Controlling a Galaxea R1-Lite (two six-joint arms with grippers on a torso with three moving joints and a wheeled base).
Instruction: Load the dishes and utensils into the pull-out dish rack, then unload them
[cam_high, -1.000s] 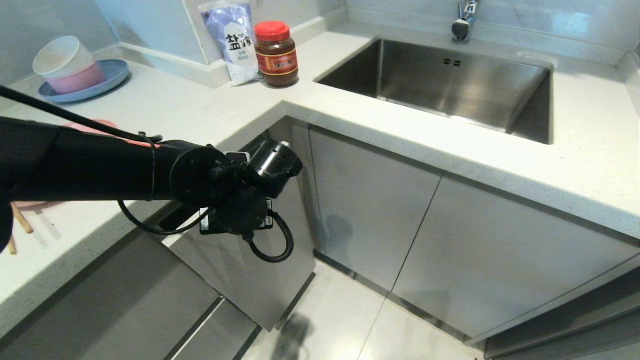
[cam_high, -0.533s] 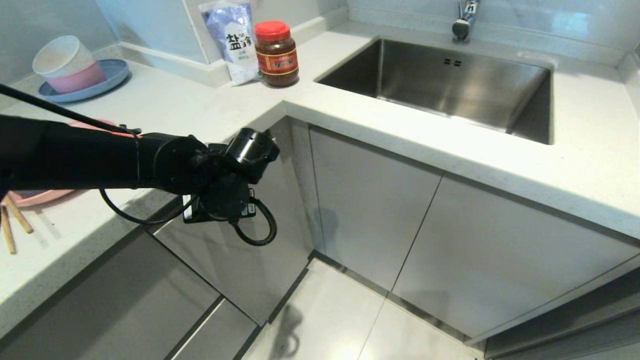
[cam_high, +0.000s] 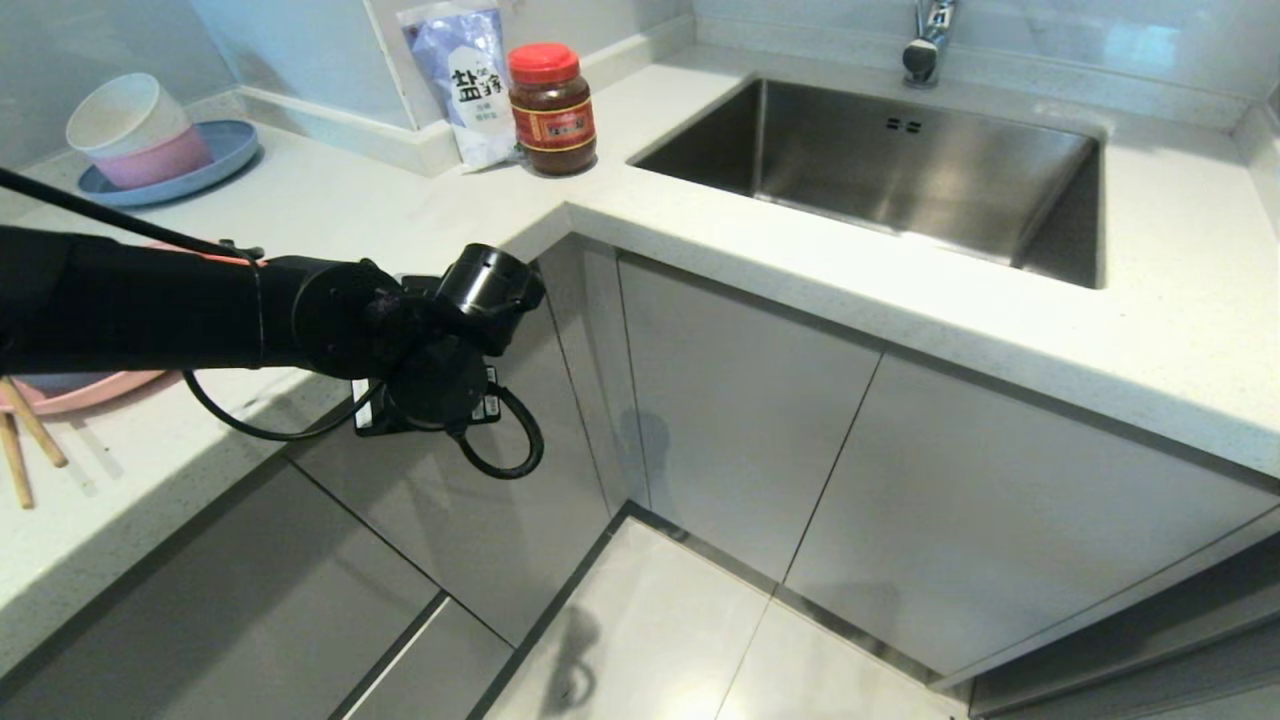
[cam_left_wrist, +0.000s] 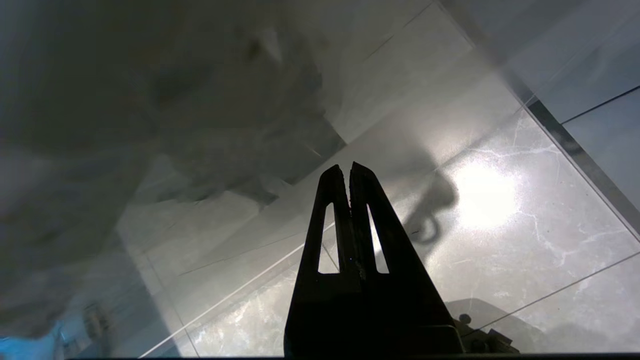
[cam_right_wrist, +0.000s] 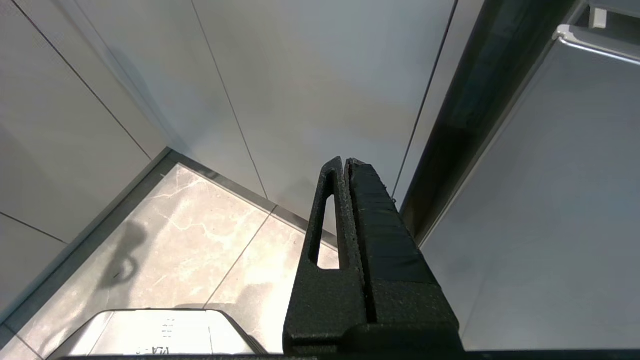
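The white bench (cam_high: 330, 215) is running across the top of the head view and bending at a corner in the middle. The steel sink (cam_high: 890, 165) is sitting in it at the upper right, under a tap (cam_high: 925, 40). Grey cupboard doors (cam_high: 740, 420) are standing below the bench, and a pale tiled floor (cam_high: 680, 640) is showing at the bottom.

The black left arm (cam_high: 130, 315) is reaching in from the left edge, in front of the cupboard panel under the bench corner. The left end effector (cam_left_wrist: 346, 172) is showing in its wrist view with its two fingers pressed together, holding nothing, above the shiny floor. The right end effector (cam_right_wrist: 345, 165) is also pinched together and empty, pointing at cupboard doors and floor.

The pink plate (cam_high: 80, 388) is peeking out at the left edge, mostly hidden behind the arm. The wooden chopsticks (cam_high: 25, 445) are lying just below it on the bench.

At the upper left, a cream bowl (cam_high: 120, 110) is sitting in a pink bowl (cam_high: 165, 160) on a blue plate (cam_high: 225, 150). A salt bag (cam_high: 465, 75) and a red-lidded jar (cam_high: 552, 105) are standing side by side at the top middle.
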